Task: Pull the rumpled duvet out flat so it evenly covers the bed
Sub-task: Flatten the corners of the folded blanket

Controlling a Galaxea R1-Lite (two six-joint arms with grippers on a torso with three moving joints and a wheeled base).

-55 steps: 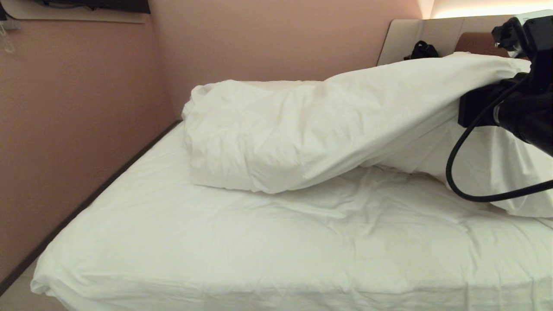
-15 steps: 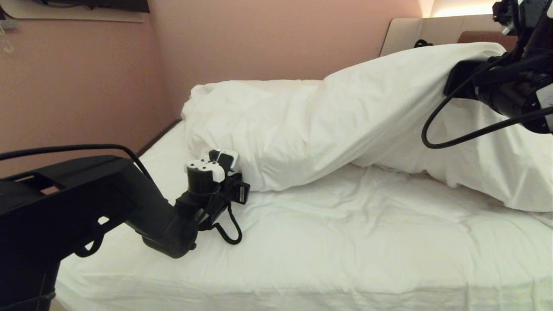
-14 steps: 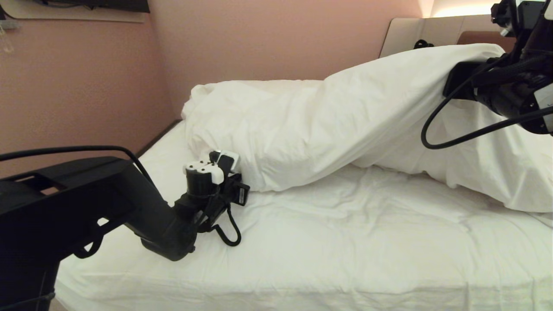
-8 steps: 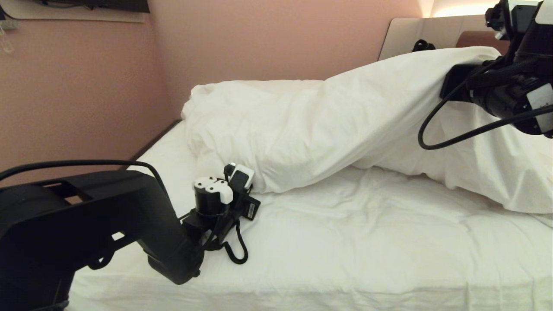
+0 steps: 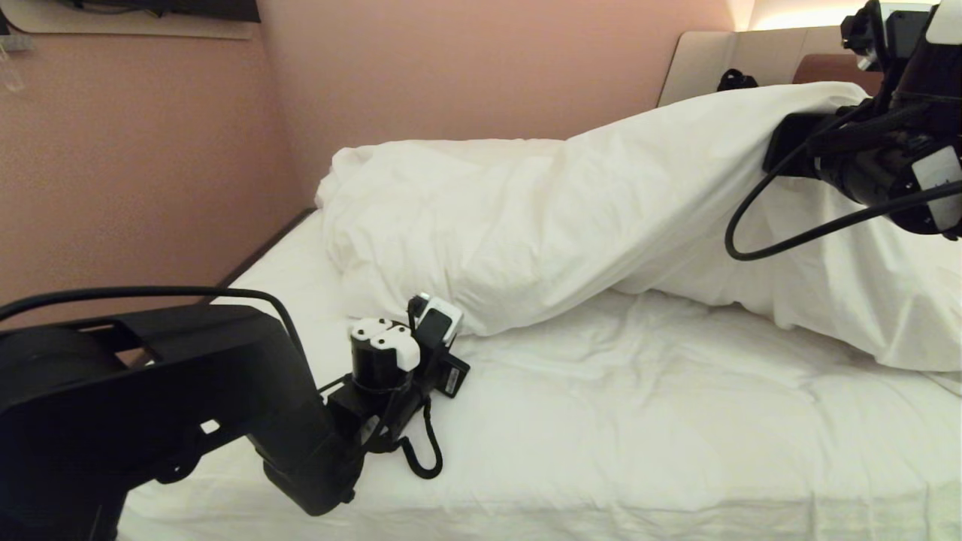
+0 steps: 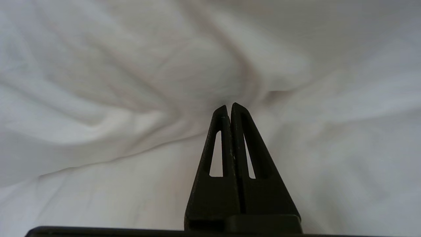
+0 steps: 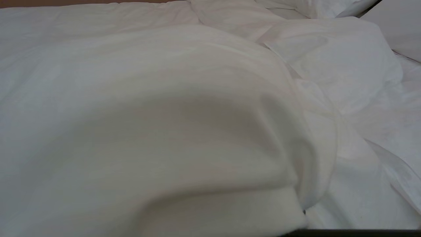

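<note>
Diagonally, duvet (image 5: 571, 218) bunched, bed (image 5: 639, 421) half bare

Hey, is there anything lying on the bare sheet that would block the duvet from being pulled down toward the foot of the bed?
Nothing visible. Only the left gripper, shut at the duvet edge, is on the bed.

Pink walls (image 5: 466, 68), warm light strip (image 5: 797, 19) at top right.
</note>
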